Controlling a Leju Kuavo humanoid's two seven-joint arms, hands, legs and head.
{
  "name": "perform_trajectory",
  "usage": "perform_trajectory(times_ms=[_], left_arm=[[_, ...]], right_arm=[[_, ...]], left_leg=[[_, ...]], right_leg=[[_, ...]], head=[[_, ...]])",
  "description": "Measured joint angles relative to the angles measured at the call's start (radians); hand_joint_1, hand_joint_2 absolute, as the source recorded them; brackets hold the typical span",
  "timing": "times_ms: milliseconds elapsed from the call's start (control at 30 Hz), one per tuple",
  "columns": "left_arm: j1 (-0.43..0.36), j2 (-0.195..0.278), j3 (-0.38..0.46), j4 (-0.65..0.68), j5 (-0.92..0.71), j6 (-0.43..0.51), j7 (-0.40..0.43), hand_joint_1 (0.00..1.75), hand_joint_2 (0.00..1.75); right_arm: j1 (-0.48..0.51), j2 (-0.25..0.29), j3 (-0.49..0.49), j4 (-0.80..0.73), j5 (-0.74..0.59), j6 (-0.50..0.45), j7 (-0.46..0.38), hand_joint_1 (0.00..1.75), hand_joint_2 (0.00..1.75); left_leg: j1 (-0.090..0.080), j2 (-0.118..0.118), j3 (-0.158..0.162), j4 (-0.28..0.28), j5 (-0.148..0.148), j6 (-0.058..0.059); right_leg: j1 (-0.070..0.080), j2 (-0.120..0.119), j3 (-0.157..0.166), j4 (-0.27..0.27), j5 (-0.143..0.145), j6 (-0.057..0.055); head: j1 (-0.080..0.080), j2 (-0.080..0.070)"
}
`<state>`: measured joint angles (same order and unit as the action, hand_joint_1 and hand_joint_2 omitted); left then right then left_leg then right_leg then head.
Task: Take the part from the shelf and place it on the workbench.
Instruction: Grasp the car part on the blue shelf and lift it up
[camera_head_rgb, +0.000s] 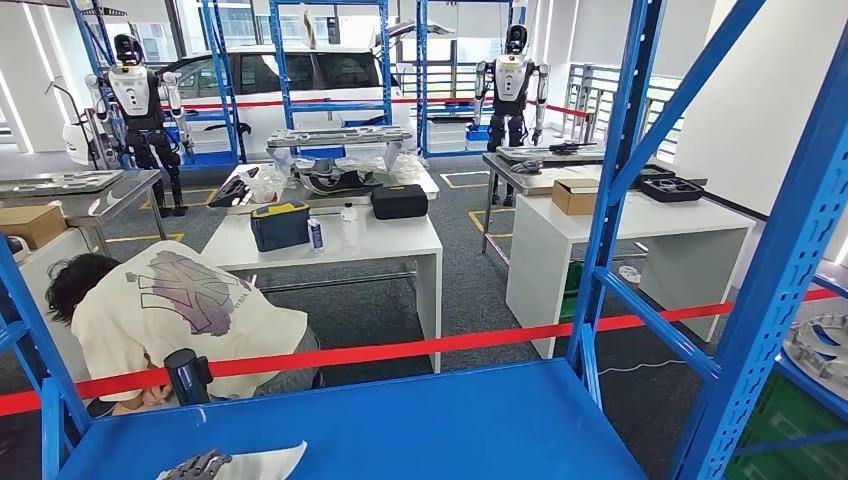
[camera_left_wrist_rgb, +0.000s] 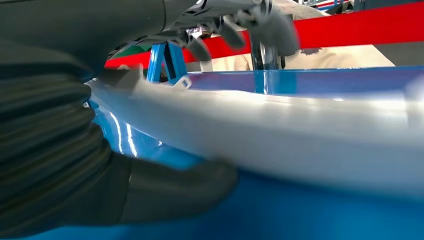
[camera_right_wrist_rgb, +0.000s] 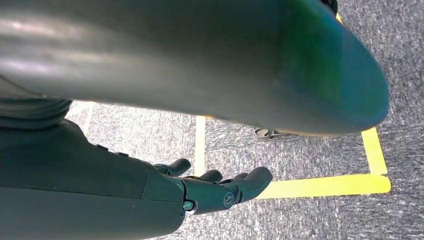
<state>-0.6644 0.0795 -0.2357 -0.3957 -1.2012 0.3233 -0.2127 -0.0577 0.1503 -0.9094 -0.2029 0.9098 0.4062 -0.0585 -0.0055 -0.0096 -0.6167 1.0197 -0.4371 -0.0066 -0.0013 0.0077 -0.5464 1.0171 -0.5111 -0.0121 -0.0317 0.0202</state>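
Note:
A white, flat, curved part (camera_head_rgb: 265, 462) lies on the blue shelf board (camera_head_rgb: 420, 420) at the near left edge. My left hand (camera_head_rgb: 197, 466) is at its left end, dark fingers over the top. In the left wrist view the part (camera_left_wrist_rgb: 300, 135) runs across the picture, with the thumb (camera_left_wrist_rgb: 175, 187) beneath its edge. The fingers (camera_left_wrist_rgb: 272, 27) hover above it with a gap, so the left hand (camera_left_wrist_rgb: 75, 150) brackets the part without closing. My right hand (camera_right_wrist_rgb: 215, 187) hangs beside my body over grey carpet, fingers loosely extended, holding nothing.
A person (camera_head_rgb: 180, 310) in a white shirt crouches just behind the shelf on the left. Red barrier tape (camera_head_rgb: 450, 345) stretches across behind the shelf. Blue uprights and braces (camera_head_rgb: 620, 180) rise on the right. White tables (camera_head_rgb: 330, 245) with boxes stand beyond.

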Motion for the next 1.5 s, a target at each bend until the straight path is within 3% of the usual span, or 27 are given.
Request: perform_trajectory(times_ms=[467, 733, 867, 1133, 1500], left_arm=[[-0.001, 0.0, 0.017, 0.015, 0.009, -0.006, -0.028, 1.75, 1.75], [-0.013, -0.001, 0.05, 0.014, 0.077, -0.085, -0.151, 1.75, 1.75], [-0.019, -0.002, 0.072, 0.01, 0.087, -0.059, -0.171, 1.75, 1.75], [-0.019, -0.05, 0.083, -0.017, 0.056, 0.089, -0.176, 1.75, 1.75], [-0.019, -0.12, 0.084, -0.162, 0.073, 0.074, -0.217, 1.75, 1.75]], right_arm=[[0.0, 0.0, 0.0, 0.0, 0.002, 0.0, 0.0, 0.0, 0.0], [0.0, 0.0, -0.001, 0.0, 0.006, 0.0, 0.0, 0.0, 0.0], [0.0, 0.0, -0.004, 0.0, 0.006, 0.0, -0.001, 0.0, 0.0], [-0.001, 0.0, -0.022, 0.0, 0.005, 0.0, -0.002, 0.0, 0.0], [-0.001, 0.002, -0.042, 0.0, 0.003, 0.0, -0.003, 0.0, 0.0]], left_leg=[[0.0, 0.0, 0.0, 0.0, 0.0, 0.0], [0.0, 0.0, 0.001, 0.0, 0.0, 0.0], [0.0, 0.0, 0.002, 0.0, 0.0, 0.0], [-0.001, -0.001, 0.002, 0.0, 0.0, 0.0], [-0.001, 0.0, 0.002, 0.0, -0.001, 0.001]], right_leg=[[0.0, 0.0, 0.0, 0.0, 0.0, 0.0], [0.0, 0.0, 0.002, 0.0, -0.001, 0.0], [0.0, 0.0, 0.002, 0.0, -0.001, 0.0], [0.0, 0.0, 0.002, 0.0, -0.001, 0.0], [0.0, 0.0, 0.002, 0.0, -0.001, 0.0]], head=[[0.0, 0.0], [0.0, 0.0], [0.0, 0.0], [0.0, 0.0], [0.0, 0.0]])
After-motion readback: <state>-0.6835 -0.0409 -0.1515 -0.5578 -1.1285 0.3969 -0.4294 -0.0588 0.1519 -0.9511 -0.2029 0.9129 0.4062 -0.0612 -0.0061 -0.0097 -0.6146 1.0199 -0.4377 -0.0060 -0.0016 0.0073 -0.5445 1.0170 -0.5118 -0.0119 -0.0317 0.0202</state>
